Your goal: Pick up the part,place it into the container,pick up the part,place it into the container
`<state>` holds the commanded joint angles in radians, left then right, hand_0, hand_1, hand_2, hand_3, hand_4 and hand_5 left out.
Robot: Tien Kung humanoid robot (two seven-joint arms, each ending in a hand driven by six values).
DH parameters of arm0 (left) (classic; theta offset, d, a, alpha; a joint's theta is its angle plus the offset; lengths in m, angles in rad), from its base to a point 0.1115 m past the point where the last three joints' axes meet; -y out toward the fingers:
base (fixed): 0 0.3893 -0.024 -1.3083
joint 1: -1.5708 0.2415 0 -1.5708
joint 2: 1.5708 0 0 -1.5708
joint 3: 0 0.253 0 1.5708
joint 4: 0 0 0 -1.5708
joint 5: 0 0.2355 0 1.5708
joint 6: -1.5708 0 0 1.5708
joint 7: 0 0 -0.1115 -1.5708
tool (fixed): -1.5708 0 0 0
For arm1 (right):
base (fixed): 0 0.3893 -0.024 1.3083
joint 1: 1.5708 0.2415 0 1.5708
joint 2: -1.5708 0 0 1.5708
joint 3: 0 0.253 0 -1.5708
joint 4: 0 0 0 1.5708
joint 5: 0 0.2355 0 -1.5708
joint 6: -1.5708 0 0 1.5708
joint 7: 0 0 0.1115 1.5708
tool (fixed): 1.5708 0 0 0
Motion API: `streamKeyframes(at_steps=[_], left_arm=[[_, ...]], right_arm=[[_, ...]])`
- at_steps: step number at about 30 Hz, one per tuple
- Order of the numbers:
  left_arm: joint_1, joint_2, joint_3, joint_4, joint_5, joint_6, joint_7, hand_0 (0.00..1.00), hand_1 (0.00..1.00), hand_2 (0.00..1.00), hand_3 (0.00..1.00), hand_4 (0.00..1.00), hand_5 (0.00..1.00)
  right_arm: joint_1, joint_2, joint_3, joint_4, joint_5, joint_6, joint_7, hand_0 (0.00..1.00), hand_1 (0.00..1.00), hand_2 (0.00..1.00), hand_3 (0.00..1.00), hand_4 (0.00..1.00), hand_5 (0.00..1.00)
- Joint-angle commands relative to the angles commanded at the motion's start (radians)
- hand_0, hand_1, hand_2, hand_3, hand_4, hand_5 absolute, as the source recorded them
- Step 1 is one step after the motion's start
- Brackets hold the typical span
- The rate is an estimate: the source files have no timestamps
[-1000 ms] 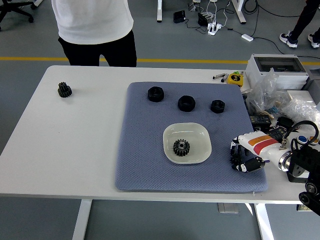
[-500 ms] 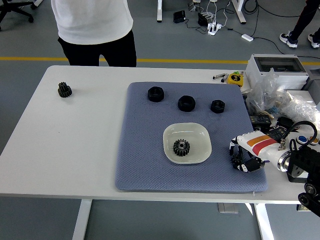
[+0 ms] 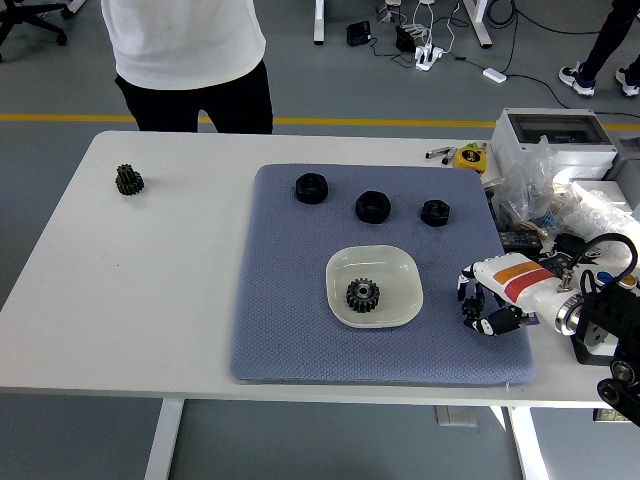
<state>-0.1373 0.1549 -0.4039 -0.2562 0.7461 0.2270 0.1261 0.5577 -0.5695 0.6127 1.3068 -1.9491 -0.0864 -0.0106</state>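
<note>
**Fingers curled, holding a black gear, beside the dish**

Fingers [image 3: 478, 312] of my right hand [image 3: 490, 305] hang curled and hold a small black gear, low over the right side of the grey-blue textured mat [image 3: 290, 300] on the white worktop [image 3: 150, 290]. Just left of them sits the pale square dish [image 3: 400, 265], one black toothed metal gear [image 3: 363, 294] lying flat in its middle. A third dark gear [image 3: 128, 180] stands far off at the worktop's left. Three black hexagonal nuts [image 3: 373, 207] line the mat's far side.

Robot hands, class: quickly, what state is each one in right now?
Left hand: not in view.
Right hand: curled over the grey mat, holding a black gear.
</note>
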Motion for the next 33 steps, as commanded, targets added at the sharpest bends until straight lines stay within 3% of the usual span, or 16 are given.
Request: streamKeyframes(at_steps=[9, 24, 33], left_arm=[[0.002, 0.002, -0.006, 0.001, 0.009, 0.0, 0.003, 0.633, 0.616, 0.606, 0.553, 0.595, 0.51], [0.001, 0.008, -0.007, 0.002, 0.002, 0.006, 0.004, 0.633, 0.616, 0.606, 0.553, 0.594, 0.509], [0.003, 0.007, -0.01, 0.002, 0.004, 0.007, 0.006, 0.634, 0.616, 0.607, 0.552, 0.595, 0.513]], right_arm=[[0.097, 0.071, -0.007, 0.036, -0.013, 0.019, -0.032, 0.049, 0.186, 0.297, 0.471, 0.736, 0.126], [0.251, 0.266, -0.135, -0.106, 0.044, 0.021, -0.046, 0.051, 0.186, 0.295, 0.467, 0.748, 0.116], [0.262, 0.334, -0.176, -0.164, 0.087, 0.004, -0.05, 0.062, 0.189, 0.296, 0.464, 0.753, 0.113]])
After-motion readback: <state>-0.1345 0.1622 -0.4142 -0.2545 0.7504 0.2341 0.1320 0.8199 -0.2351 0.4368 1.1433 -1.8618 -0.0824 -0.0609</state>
